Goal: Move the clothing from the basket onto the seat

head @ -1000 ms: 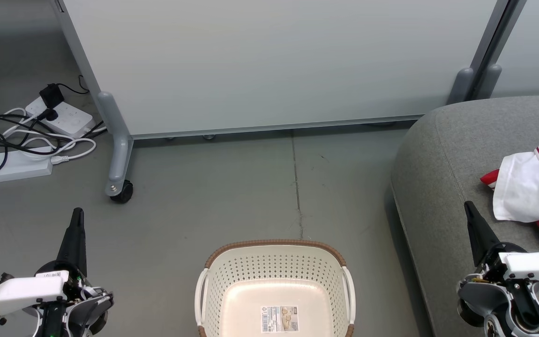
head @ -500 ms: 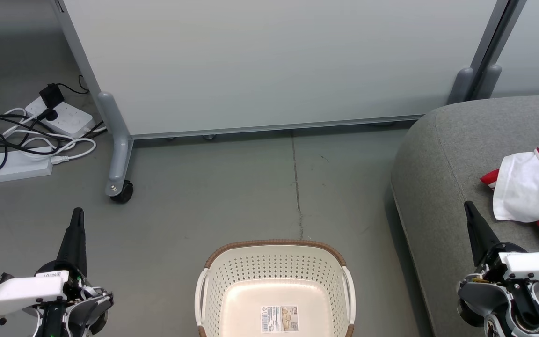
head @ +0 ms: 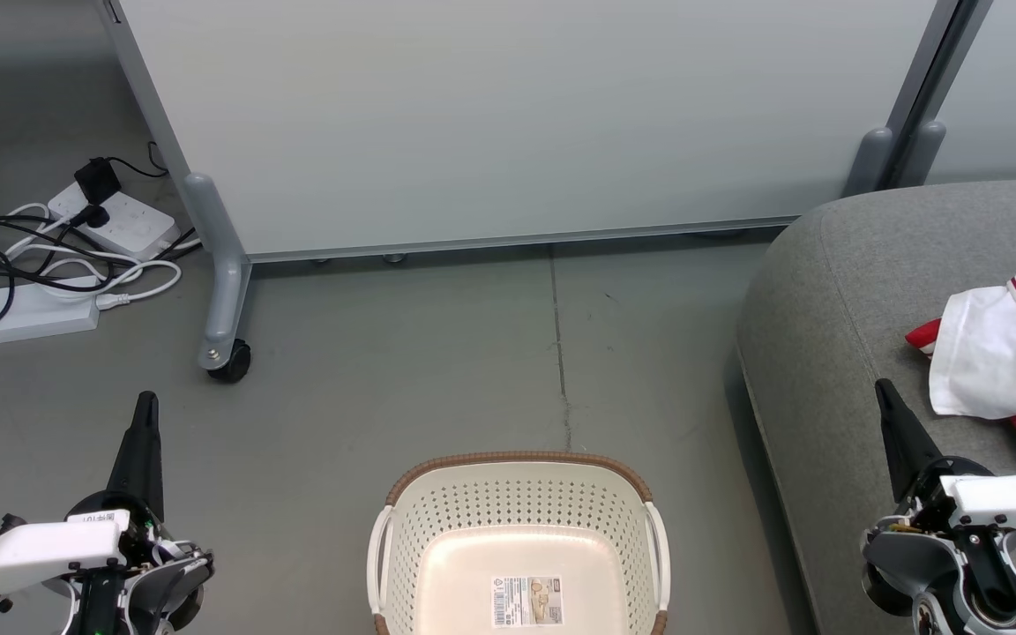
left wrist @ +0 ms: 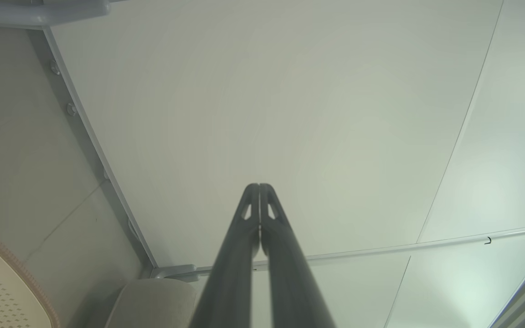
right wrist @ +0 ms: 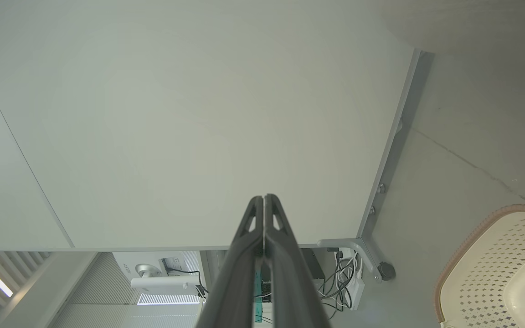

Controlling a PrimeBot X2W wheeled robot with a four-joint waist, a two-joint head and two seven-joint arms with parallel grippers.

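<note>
Red-and-white fabric clothing (head: 997,362) lies on grey upholstered seat (head: 825,309). Cream perforated plastic basket (head: 517,459) on floor (head: 437,370). Clenched: left end effector (head: 147,401), right end effector (head: 882,388).

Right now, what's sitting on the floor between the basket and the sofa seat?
Nothing. In the head view, the strip of grey floor between the basket and the seat is bare.

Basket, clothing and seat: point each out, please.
basket (head: 517,504), head view, perforated back wall.
clothing (head: 989,353), head view, white panel.
seat (head: 834,291), head view, bare grey cushion.
</note>
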